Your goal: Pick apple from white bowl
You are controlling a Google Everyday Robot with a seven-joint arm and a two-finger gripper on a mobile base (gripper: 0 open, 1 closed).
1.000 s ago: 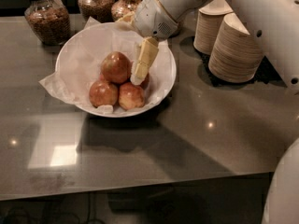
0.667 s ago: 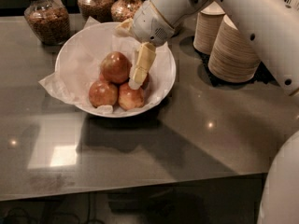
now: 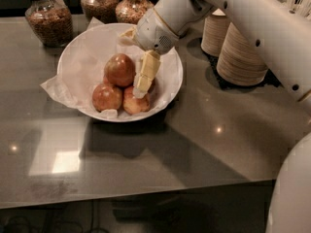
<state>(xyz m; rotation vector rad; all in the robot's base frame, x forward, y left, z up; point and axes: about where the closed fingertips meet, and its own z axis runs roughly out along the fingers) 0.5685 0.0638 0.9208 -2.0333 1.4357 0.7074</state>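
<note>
The white bowl (image 3: pixel 77 57), lined with crumpled white paper, sits on the dark counter at the back left. The apple (image 3: pixel 119 69), the largest one, orange-red, lies on top of the pile in it. Two smaller apples (image 3: pixel 107 97) (image 3: pixel 135 103) lie in front of it. My gripper (image 3: pixel 135 71) reaches down into the bowl from the upper right and is open. One cream finger (image 3: pixel 146 74) hangs just right of the apple, close against its side. The other finger (image 3: pixel 127 35) is behind the apple near the far rim. Nothing is held.
Three glass jars of food (image 3: pixel 48 21) (image 3: pixel 99 4) (image 3: pixel 133 6) stand behind the bowl. Stacks of tan paper bowls (image 3: pixel 243 57) (image 3: pixel 216 33) stand to the right. My white arm (image 3: pixel 252 28) crosses above them. The counter's front edge (image 3: pixel 146 193) runs along the bottom.
The gripper has shifted slightly left and lower in the bowl, closer to the largest apple. The apples and the bowl have not moved.
</note>
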